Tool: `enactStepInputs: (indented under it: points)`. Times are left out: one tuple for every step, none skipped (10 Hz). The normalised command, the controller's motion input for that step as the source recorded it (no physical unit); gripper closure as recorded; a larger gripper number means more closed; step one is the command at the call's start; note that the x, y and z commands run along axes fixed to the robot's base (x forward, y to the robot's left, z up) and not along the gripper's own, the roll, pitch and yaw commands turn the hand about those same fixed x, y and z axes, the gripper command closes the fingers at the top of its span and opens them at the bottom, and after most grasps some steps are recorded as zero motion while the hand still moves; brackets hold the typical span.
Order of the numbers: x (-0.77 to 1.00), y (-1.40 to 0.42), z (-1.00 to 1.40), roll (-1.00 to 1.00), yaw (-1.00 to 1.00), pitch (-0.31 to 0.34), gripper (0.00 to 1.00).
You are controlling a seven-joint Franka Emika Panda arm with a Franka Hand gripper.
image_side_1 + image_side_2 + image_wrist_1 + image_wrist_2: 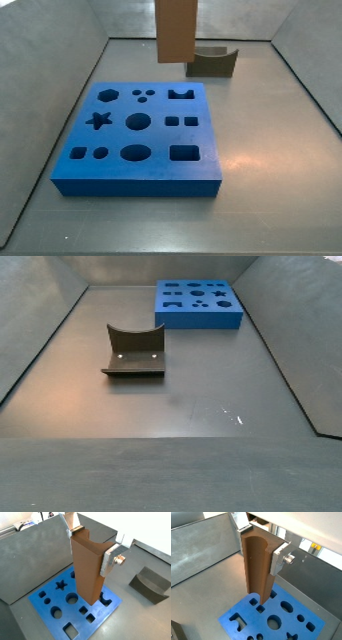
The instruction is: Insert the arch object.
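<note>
Above the blue board (60, 607), the gripper (93, 542) clamps the arch object (87, 572).

The gripper (93, 547), above the blue board, is seen in both wrist views: flat silver plate fingers (278, 559), a round silver screw head (119, 560), and pale housing are shown.

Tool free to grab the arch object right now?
No: the tool, above the blue board, is already shut on the arch object. The dark stand lies in the open, apart from the board, nothing over it.
</note>
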Motion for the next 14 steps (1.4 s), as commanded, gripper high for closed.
enactStepInputs:
  points:
    - [0.28,0.30,-0.90,0.07,0.00,0.000,1.00]
    - [0.29,0.32,-0.81,0.09,0.00,0.010,1.00]
    - [0.23,0.40,-0.77,0.08,-0.02,0.006,1.00]
    - [0.11,0.31,-0.71,0.11,0.00,0.000,1.00]
    - [0.00,0.14,-0.60,0.09,0.00,0.000,1.00]
    - [0.00,0.05,-0.50,0.09,-0.01,0.000,1.00]
    - [0.00,0.01,-0.37,0.09,0.00,0.000,1.00]
    - [0.00,0.08,-0.32,0.08,0.00,0.000,1.00]
    - [0.01,0.20,-0.26,0.03,0.00,0.000,1.00]
    - [0.03,0.30,-0.23,0.03,0.00,0.019,1.00]
    - [0.12,0.28,-0.27,0.05,-0.01,0.030,1.00]
    - [0.14,0.28,-0.28,0.03,-0.06,0.034,1.00]
    - [0.08,0.23,-0.27,0.01,-0.05,0.011,1.00]
    - [0.05,0.09,-0.26,0.00,-0.08,0.000,1.00]
